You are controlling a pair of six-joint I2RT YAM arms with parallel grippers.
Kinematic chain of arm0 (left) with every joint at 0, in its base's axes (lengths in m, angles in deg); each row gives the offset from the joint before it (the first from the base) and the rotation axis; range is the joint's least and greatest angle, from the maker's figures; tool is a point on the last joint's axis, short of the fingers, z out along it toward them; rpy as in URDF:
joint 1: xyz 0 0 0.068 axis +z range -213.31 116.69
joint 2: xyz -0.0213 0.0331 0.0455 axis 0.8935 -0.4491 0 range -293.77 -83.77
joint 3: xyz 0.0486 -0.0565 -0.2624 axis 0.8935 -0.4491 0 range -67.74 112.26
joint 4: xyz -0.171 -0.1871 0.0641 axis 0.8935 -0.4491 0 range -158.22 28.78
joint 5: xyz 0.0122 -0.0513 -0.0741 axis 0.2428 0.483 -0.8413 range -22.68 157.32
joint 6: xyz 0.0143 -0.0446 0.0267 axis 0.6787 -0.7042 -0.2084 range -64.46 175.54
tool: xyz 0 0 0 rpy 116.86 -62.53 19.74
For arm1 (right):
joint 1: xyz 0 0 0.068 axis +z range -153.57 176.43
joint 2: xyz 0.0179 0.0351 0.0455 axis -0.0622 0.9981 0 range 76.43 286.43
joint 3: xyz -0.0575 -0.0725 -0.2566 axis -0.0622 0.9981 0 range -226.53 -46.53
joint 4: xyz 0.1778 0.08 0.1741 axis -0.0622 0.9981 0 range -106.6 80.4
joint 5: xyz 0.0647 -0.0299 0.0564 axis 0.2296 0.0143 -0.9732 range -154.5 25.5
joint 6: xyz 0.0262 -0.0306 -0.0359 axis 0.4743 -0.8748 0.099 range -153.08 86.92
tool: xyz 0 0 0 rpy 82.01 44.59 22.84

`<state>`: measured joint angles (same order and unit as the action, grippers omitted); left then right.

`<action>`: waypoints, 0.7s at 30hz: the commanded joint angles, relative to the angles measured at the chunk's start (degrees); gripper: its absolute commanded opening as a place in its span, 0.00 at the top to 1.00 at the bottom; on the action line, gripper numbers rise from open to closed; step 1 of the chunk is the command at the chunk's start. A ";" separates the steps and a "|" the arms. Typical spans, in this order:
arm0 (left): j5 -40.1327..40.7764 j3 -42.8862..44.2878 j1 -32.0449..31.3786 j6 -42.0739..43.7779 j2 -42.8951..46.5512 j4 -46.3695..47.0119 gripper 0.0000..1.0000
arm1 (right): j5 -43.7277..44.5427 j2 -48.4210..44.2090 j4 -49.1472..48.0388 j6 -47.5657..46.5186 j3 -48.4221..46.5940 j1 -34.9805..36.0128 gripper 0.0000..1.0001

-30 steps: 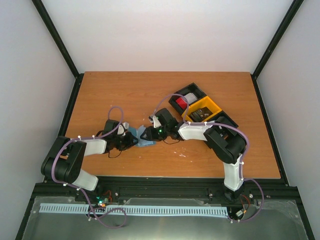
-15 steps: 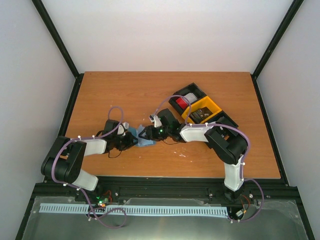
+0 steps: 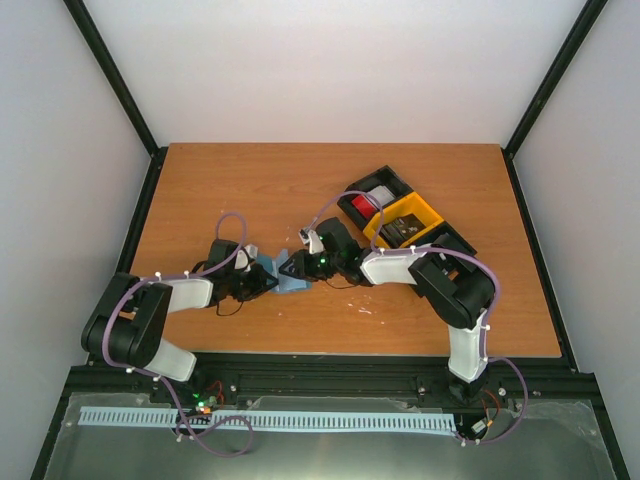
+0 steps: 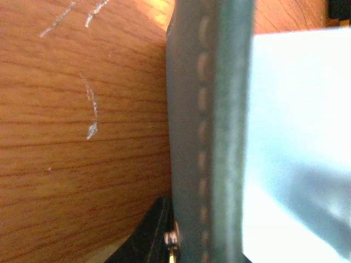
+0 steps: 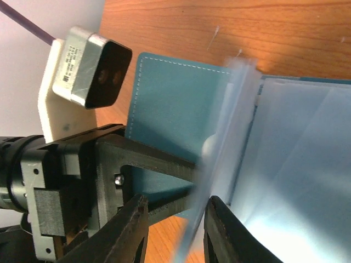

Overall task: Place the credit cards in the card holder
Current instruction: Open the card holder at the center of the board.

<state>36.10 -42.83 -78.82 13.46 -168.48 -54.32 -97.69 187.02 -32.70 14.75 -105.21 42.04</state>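
1. Top view: the left gripper (image 3: pixel 268 283) and the right gripper (image 3: pixel 288 268) meet at the holder (image 3: pixel 293 286), low on the table (image 3: pixel 250 190) between them. A red card (image 3: pixel 364 203) lies in the tray (image 3: pixel 432 212), well apart and not yet fetched.
2. Left wrist: the holder's stitched edge (image 4: pixel 211 137) fills the frame, with a pale clear pocket (image 4: pixel 296 137) beside it. The left gripper is clamped on the cover, likely to keep the holder steady and spread.
3. Right wrist: the right gripper's jaws stand apart astride a clear leaf (image 5: pixel 219 164). They do not press it and carry no card. It is probably parting the pockets so a card can slide in.
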 commanded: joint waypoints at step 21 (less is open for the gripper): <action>7.13 1.26 -0.31 -0.46 4.53 -7.19 0.66 | -0.33 0.67 -0.19 -2.19 -1.62 -0.25 0.76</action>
<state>36.90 -42.74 -78.84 13.39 -166.95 -55.63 -97.38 187.22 -31.06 12.37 -106.78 42.04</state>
